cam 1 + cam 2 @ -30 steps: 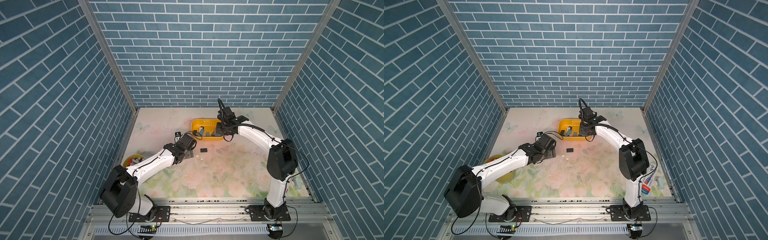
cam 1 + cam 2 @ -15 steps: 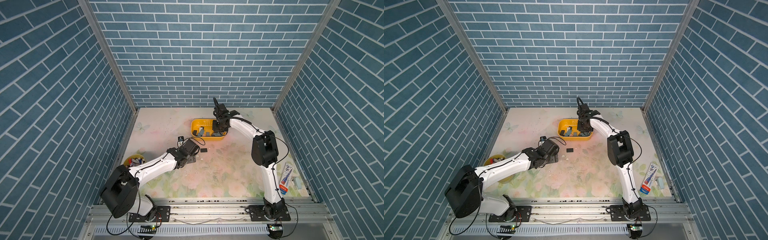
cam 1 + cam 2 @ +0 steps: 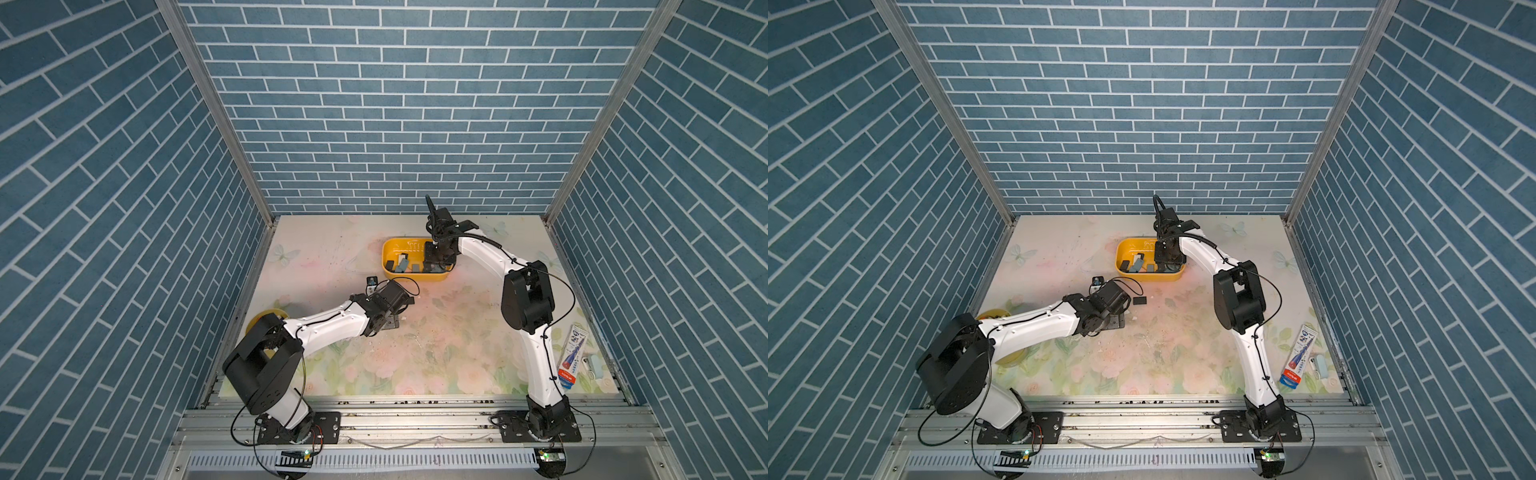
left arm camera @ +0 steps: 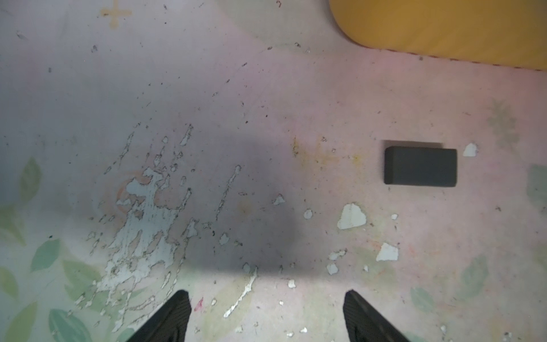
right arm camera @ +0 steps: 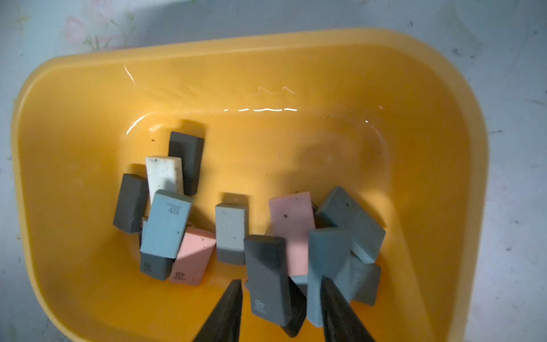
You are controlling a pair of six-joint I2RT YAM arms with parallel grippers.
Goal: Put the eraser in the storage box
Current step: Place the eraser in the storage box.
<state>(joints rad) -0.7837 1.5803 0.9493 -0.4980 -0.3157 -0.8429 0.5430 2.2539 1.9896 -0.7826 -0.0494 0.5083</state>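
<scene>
The storage box is a shallow yellow tub at the back of the mat, seen in both top views; it holds several erasers in grey, blue, pink, white and black. My right gripper hangs inside it, jaws apart, with a dark grey eraser loose between its fingers, a gap showing at one side. One black eraser lies flat on the mat, short of the box wall. My left gripper hovers open over the mat beside it, empty.
A round yellow cup sits under my left arm at the mat's left edge. A blue and red packet lies at the front right. A small white and black part is fixed to my left wrist. The mat is scuffed and flaked.
My right jaws have gone from shut to apart over the box, loosening the dark grey eraser. The right elbow swung inward. My left arm shifted slightly near the black eraser.
</scene>
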